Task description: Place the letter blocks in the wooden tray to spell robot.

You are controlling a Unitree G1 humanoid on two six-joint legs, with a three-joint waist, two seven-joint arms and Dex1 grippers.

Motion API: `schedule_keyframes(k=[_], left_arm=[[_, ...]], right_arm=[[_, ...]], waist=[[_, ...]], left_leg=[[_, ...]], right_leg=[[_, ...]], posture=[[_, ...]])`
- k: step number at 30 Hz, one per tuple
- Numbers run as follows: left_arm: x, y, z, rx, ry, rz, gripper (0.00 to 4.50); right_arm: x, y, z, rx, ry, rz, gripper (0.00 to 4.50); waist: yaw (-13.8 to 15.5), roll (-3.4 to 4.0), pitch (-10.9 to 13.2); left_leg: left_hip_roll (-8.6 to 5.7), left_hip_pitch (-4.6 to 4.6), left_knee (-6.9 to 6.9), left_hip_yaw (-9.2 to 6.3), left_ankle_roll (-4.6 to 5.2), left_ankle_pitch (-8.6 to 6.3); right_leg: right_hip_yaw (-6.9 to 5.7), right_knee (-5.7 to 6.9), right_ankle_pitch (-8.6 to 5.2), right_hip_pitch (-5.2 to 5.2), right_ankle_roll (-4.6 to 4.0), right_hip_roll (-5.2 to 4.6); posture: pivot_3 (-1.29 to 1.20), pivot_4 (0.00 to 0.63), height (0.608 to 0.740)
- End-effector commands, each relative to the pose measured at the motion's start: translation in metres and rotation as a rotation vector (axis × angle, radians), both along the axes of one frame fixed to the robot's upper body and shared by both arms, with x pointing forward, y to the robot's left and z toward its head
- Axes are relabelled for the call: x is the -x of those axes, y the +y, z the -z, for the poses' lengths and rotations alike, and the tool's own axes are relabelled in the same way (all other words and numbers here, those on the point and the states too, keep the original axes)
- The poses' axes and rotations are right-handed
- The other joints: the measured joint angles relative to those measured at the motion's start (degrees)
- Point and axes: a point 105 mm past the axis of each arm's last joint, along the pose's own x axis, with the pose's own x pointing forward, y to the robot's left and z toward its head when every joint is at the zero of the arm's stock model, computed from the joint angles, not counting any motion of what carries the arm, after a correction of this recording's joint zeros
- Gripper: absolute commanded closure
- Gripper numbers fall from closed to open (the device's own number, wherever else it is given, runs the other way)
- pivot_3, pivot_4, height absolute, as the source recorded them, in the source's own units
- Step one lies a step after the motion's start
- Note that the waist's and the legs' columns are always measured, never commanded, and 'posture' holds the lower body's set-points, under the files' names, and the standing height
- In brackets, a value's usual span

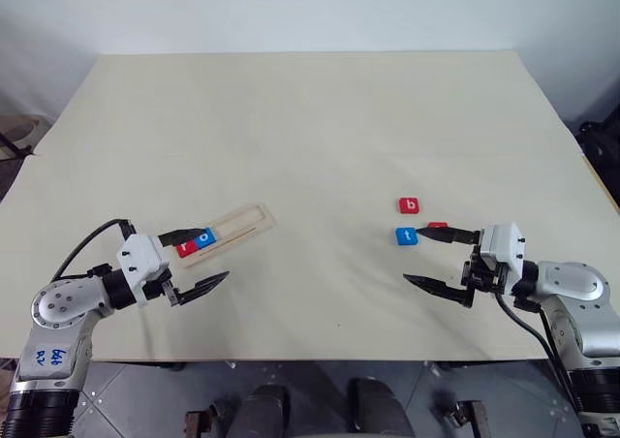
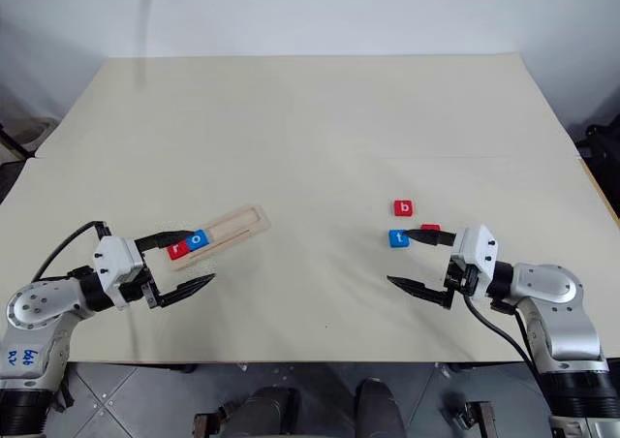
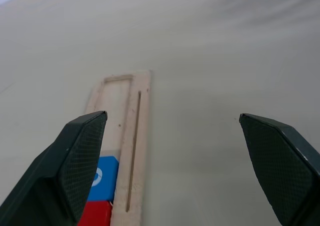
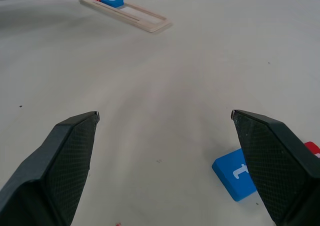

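Observation:
The wooden tray [image 1: 240, 223] lies slanted at the table's left front. Its near end holds a red r block [image 1: 186, 248] and, beside it, a blue o block [image 1: 204, 236]; the rest of the tray is bare. My left gripper [image 1: 214, 253] stands open just in front of that end, one finger over the two blocks, holding nothing. On the right lie a red b block [image 1: 411, 205], a blue t block [image 1: 406, 235] and a third red block [image 1: 438, 226], partly hidden behind a finger. My right gripper [image 1: 412, 256] is open beside the t block and empty.
The cream table [image 1: 310, 118] stretches wide and bare between the tray and the loose blocks. Its front edge runs just below both grippers. Dark equipment [image 1: 603, 138] stands beyond the right edge.

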Motion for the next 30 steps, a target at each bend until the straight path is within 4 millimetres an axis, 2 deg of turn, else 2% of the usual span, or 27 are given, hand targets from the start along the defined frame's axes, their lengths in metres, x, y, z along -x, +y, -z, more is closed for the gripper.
schedule_keyframes(k=[1, 5, 10, 14, 20, 25, 30], left_arm=[[-0.001, 0.0, -0.013, -0.008, -0.058, -0.016, 0.0], [0.0, 0.009, -0.015, 0.043, -0.044, -0.072, 0.0], [0.014, 0.046, -0.014, 0.089, -0.054, -0.254, 0.0], [0.032, 0.065, -0.007, 0.106, -0.043, -0.367, 0.0], [0.068, 0.101, 0.015, 0.163, 0.01, -0.585, 0.0], [0.087, 0.111, 0.03, 0.171, 0.058, -0.647, 0.0], [0.091, 0.11, 0.036, 0.18, 0.099, -0.622, 0.0]], right_arm=[[0.002, -0.004, -0.006, 0.013, -0.04, 0.0, 0.06], [0.003, -0.003, -0.006, 0.0, -0.047, -0.013, 0.06], [0.002, 0.013, -0.011, -0.05, -0.079, -0.062, 0.06], [0.007, 0.029, -0.016, -0.076, -0.131, -0.121, 0.06], [0.021, 0.053, -0.027, -0.138, -0.191, -0.241, 0.06], [0.025, 0.057, -0.029, -0.147, -0.179, -0.27, 0.06], [0.022, 0.05, -0.028, -0.136, -0.163, -0.25, 0.06]], waist=[[-0.07, 0.0, 0.0], [-0.04, 0.0, 0.0], [-0.37, 0.0, 0.0], [-0.07, 0.0, 0.0], [0.05, -0.01, 0.0], [0.19, -0.02, -0.01], [0.1, -0.03, -0.01]], left_leg=[[0.01, 0.0, 0.0, 0.0, 0.0, 0.0], [0.01, 0.01, 0.01, 0.0, 0.0, 0.0], [0.06, 0.02, -0.04, 0.02, 0.0, 0.0], [0.05, 0.02, -0.02, 0.01, 0.0, 0.0], [0.04, 0.02, 0.0, 0.0, 0.0, -0.01], [0.04, 0.02, 0.01, -0.02, 0.01, -0.01], [0.04, 0.03, -0.01, -0.01, 0.01, -0.01]], right_leg=[[0.0, 0.0, 0.0, 0.0, 0.0, 0.01], [0.0, 0.01, 0.0, 0.0, 0.0, 0.01], [0.02, 0.0, 0.0, -0.02, 0.0, 0.03], [0.02, 0.0, 0.0, -0.01, 0.0, 0.01], [0.02, -0.03, 0.0, 0.03, 0.0, -0.01], [0.01, -0.07, 0.0, 0.07, -0.02, -0.02], [0.02, -0.09, 0.0, 0.07, -0.03, -0.02]], posture=[[0.0, 0.15, 0.74], [0.0, 0.15, 0.74], [0.0, 0.15, 0.74], [0.0, 0.15, 0.74], [0.0, 0.15, 0.74], [0.0, 0.15, 0.74], [0.0, 0.15, 0.74]])
